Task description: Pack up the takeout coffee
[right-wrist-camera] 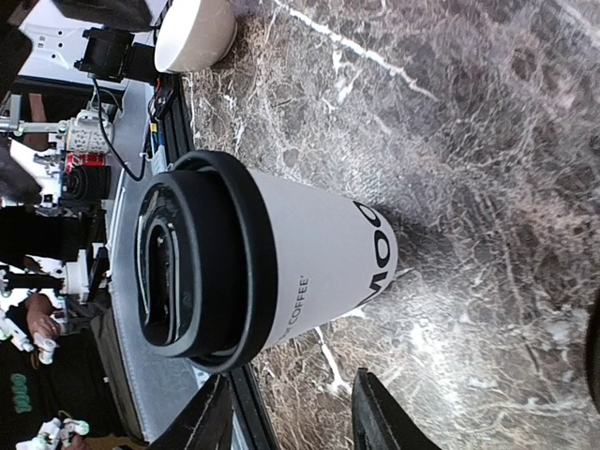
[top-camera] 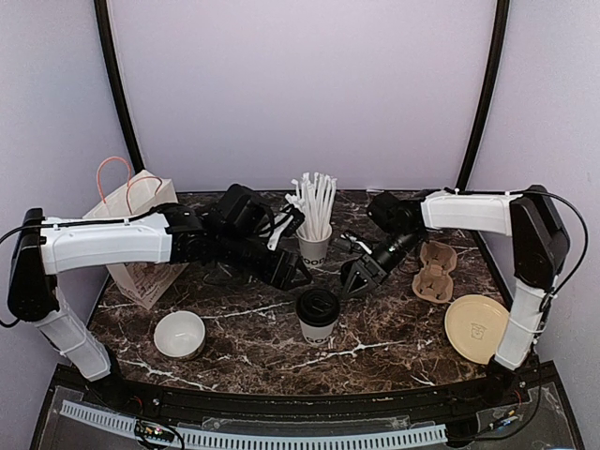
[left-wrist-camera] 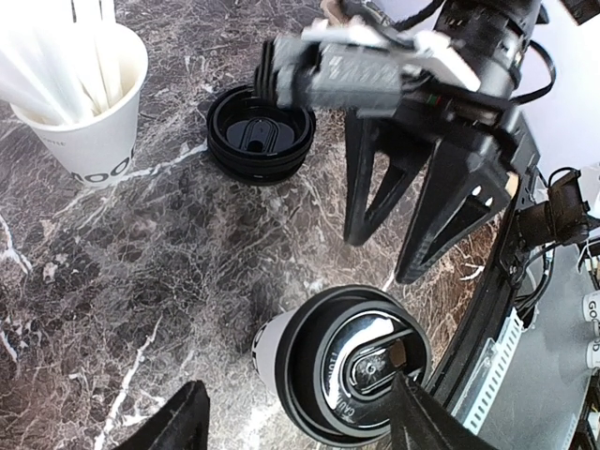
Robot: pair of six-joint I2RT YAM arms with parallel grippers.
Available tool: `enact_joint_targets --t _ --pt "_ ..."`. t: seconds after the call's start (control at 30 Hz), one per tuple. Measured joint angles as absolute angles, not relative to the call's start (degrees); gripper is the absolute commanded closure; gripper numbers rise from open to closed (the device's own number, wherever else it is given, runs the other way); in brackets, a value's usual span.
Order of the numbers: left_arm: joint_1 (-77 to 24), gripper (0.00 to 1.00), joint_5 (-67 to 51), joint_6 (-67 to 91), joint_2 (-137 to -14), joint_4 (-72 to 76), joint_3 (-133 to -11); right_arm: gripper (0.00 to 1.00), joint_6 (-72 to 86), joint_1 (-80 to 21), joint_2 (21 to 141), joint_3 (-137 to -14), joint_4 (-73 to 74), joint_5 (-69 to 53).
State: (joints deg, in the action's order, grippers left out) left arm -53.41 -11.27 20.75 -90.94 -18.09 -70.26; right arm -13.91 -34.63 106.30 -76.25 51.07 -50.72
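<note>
Tabletop of dark brown stone (top-camera: 234, 370), glossy, veined white. Small white paper cup with a round black plastic lid (top-camera: 318, 314) stands upright near the middle front of it. The cup's side is smooth, with dark lettering printed down it. The lid has a raised rim and an oval recess in its top.

Left gripper (top-camera: 292, 272) hovers just behind and above the cup, black angular fingers (left-wrist-camera: 178, 422) spread to either side, gripping nothing. Right gripper (top-camera: 361, 277) hangs beside it, apart from the cup, its two tapered black fingers splayed with only stone showing between them, so it too holds nothing.

Stack of loose black plastic lids (left-wrist-camera: 261, 131) lies flat on the stone, near a white paper cup full of white straws (top-camera: 314, 246). Low white bowl with a smooth rounded wall (top-camera: 179, 335) sits front left. White paper carrier bag with pinkish cord handles (top-camera: 141, 234) stands back left. Moulded brown pulp cup tray (top-camera: 436, 272) lies far right, and a flat round tan disc (top-camera: 476, 328) with a faint print at its centre sits just in front of it
</note>
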Motion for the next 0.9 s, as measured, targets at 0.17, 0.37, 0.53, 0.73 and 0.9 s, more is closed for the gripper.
enact_joint_targets --t 0.17,0.37,0.53,0.73,0.9 --pt "-52.86 0.28 -13.47 17.41 -90.83 -19.44 -70.11 0.53 -14.59 -34.44 101.62 -74.35 50.37 -49.34" --pt "-52.71 0.29 -15.57 11.73 -89.93 -20.47 -68.95 0.55 -14.96 -35.83 99.0 -69.93 48.71 -49.1" --pt "-52.71 0.31 -16.84 9.61 -90.7 -20.64 -69.34 0.59 -16.1 -38.59 100.03 -69.69 48.6 -49.84" --pt "-52.71 0.3 -18.68 9.45 -91.7 -20.53 -69.34 0.67 -17.04 -38.96 104.4 -72.38 49.76 -51.86" --pt "-52.69 0.3 -19.59 9.85 -91.68 -19.59 -68.77 0.71 -17.23 -37.78 107.66 -76.84 49.93 -52.73"
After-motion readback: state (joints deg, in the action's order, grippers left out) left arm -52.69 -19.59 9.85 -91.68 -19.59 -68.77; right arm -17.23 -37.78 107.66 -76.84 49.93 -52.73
